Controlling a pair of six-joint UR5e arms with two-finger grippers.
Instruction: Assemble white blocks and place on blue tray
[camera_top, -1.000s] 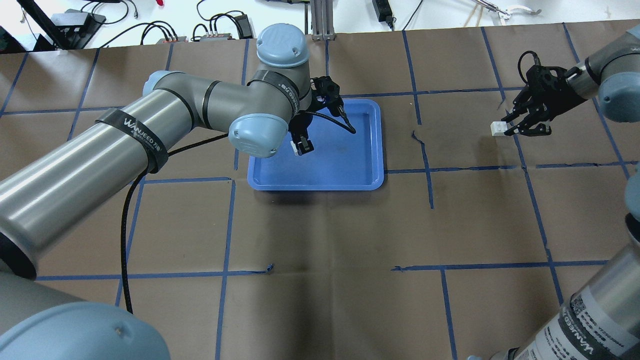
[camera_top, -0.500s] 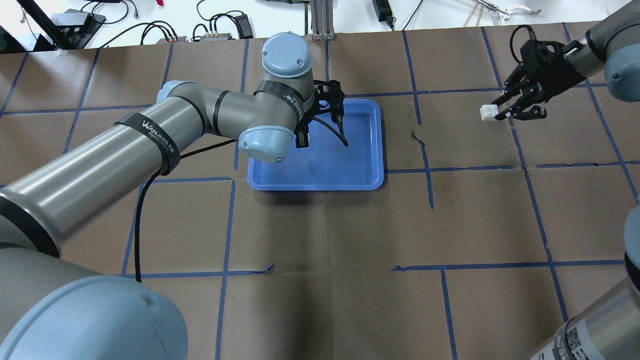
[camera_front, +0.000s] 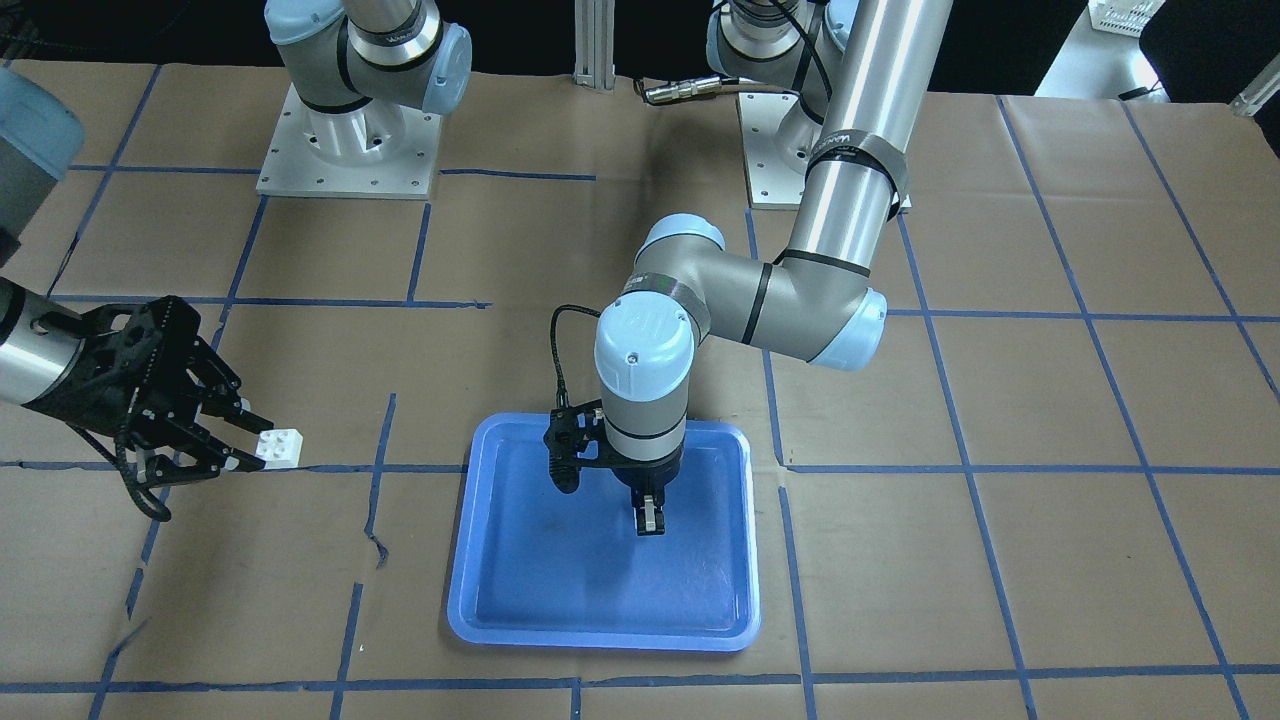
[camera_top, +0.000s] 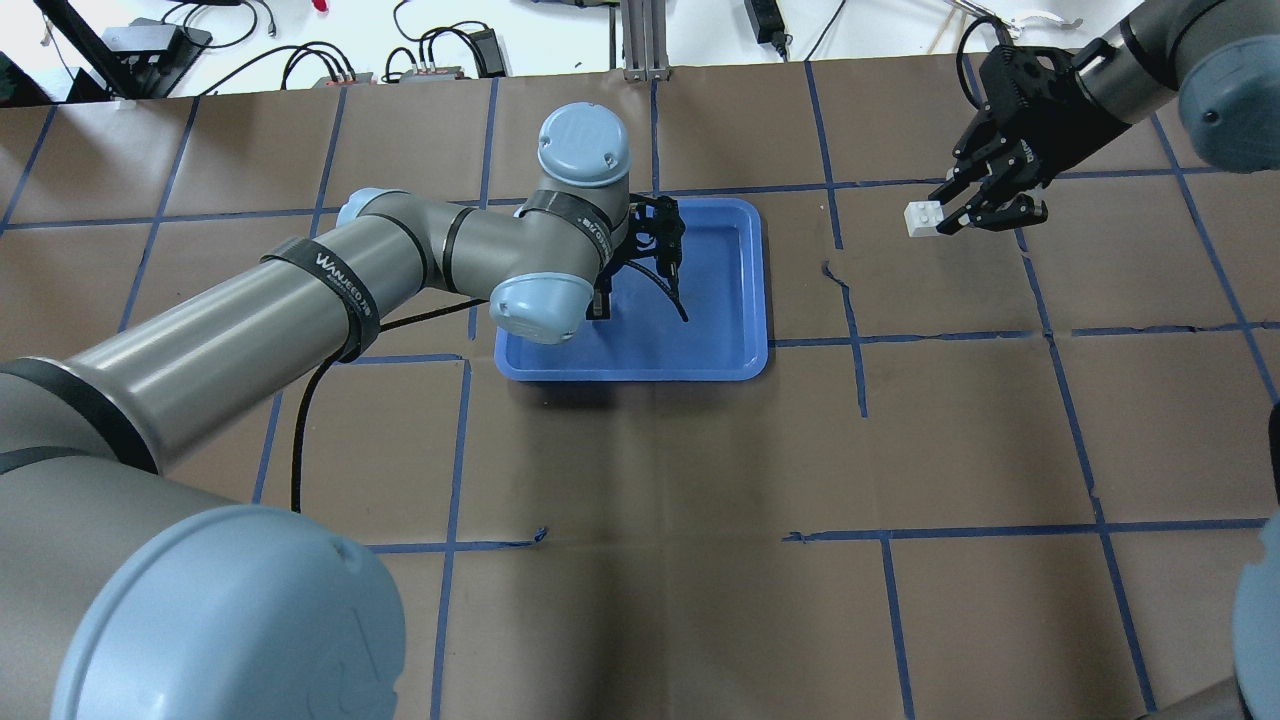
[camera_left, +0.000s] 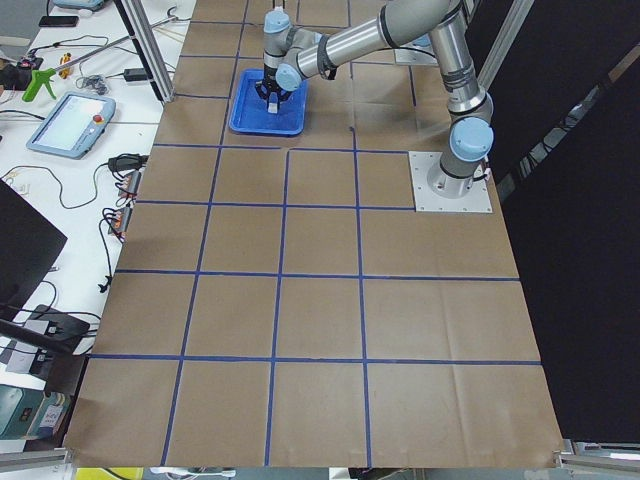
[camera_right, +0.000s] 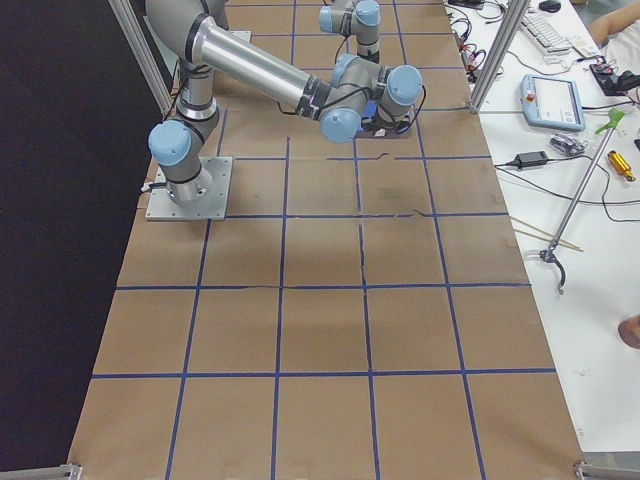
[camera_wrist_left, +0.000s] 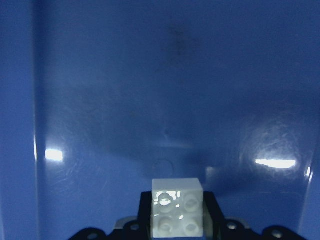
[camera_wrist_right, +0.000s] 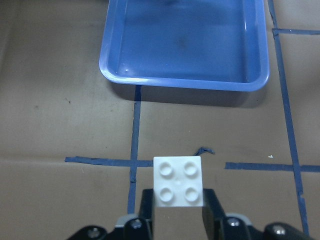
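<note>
The blue tray (camera_top: 722, 335) lies at the table's middle; it also shows in the front view (camera_front: 520, 595). My left gripper (camera_front: 650, 520) points down over the tray, a little above its floor, shut on a white block (camera_wrist_left: 178, 212) whose studs face the left wrist camera. In the overhead view the left gripper (camera_top: 599, 303) is mostly hidden by the wrist. My right gripper (camera_top: 948, 213) is far right of the tray, shut on the other white block (camera_top: 921, 218), held above the table. That block also shows in the front view (camera_front: 279, 447) and the right wrist view (camera_wrist_right: 178, 181).
Brown paper with blue tape lines (camera_top: 850, 330) covers the table. Cables and power bricks (camera_top: 430, 60) lie past the far edge. The arm bases (camera_front: 345, 150) stand at the robot's side. A teach pendant (camera_right: 552, 103) and tools sit on the side bench.
My right gripper has carried its white block toward the far edge and leftward. My left arm has come down lower over the tray, the gripper now pointing down with its block.
</note>
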